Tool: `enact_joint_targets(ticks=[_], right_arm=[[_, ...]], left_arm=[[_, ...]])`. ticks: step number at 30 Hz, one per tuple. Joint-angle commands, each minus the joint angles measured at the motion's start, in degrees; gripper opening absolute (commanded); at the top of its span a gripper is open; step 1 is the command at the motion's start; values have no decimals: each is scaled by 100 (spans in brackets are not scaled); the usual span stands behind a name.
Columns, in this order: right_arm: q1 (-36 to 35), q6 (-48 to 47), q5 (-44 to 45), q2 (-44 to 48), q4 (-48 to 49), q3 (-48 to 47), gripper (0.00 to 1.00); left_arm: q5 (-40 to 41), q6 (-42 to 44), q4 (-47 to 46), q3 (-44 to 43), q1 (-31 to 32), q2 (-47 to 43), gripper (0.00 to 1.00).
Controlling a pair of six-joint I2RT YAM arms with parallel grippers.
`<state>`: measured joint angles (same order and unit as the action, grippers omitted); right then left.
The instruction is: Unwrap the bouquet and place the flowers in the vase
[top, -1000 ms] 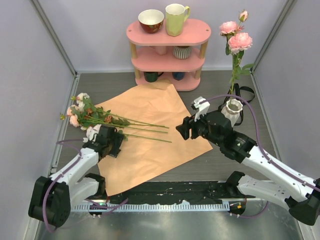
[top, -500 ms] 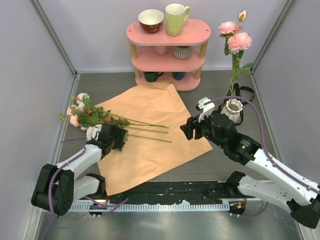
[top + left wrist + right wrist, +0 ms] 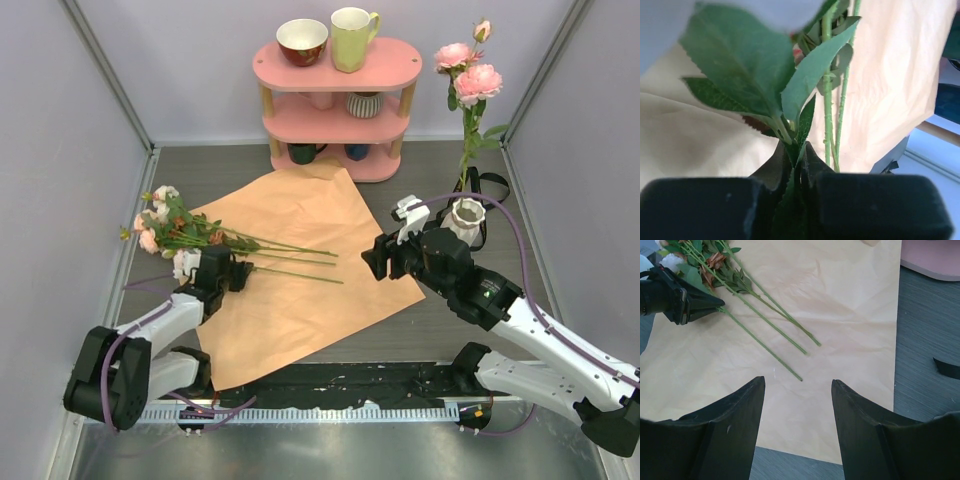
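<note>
The bouquet is unwrapped: its tan-orange paper [image 3: 300, 270] lies spread flat on the table. Several flowers [image 3: 185, 232] lie across the paper's left corner, heads to the left and stems [image 3: 295, 255] pointing right. My left gripper [image 3: 236, 272] is shut on the leafy stem of one flower [image 3: 796, 150]; the leaves [image 3: 740, 65] fill its wrist view. My right gripper [image 3: 798, 385] hangs open above the paper's right part, nothing between its fingers. It sees the stems [image 3: 765, 305] and the left gripper [image 3: 720, 302]. The white vase [image 3: 465, 215] stands at the right and holds a tall stem of pink roses [image 3: 472, 78].
A pink three-tier shelf [image 3: 335, 100] stands at the back, with a bowl [image 3: 301, 40], a pale yellow mug [image 3: 352, 38] and a striped cup [image 3: 363, 103]. Black ribbon [image 3: 492, 185] lies by the vase. Walls close in left and right.
My left gripper reached a little further in toward the flowers and closed on a leafy stem. The right arm shifted slightly right, still open.
</note>
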<state>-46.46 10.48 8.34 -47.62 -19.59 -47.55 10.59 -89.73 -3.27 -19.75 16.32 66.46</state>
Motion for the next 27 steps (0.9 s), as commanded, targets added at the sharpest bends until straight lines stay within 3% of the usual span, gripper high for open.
enact_joint_targets(ticks=[1, 10, 16, 21, 23, 27], right_arm=[[-39, -2, 124, 24, 26, -97, 61], [-39, 33, 124, -90, 122, -88, 61], [-39, 86, 36, -187, 193, -123, 61], [-39, 226, -279, -160, 298, -184, 62], [-39, 288, -525, -152, 386, -202, 62], [-48, 481, -1928, -292, 771, -185, 60]], left_arm=[[66, 359, 9, -82, -50, -692, 1], [751, 1159, 1872, -530, -50, -2917, 0], [743, 2187, 1892, -969, -50, -4008, 0], [-424, 3214, 434, -1101, -50, -3896, 0], [-1328, 3365, -266, -1171, -50, -3667, 0], [-3103, 3463, -1420, -1373, -50, -2659, 0]])
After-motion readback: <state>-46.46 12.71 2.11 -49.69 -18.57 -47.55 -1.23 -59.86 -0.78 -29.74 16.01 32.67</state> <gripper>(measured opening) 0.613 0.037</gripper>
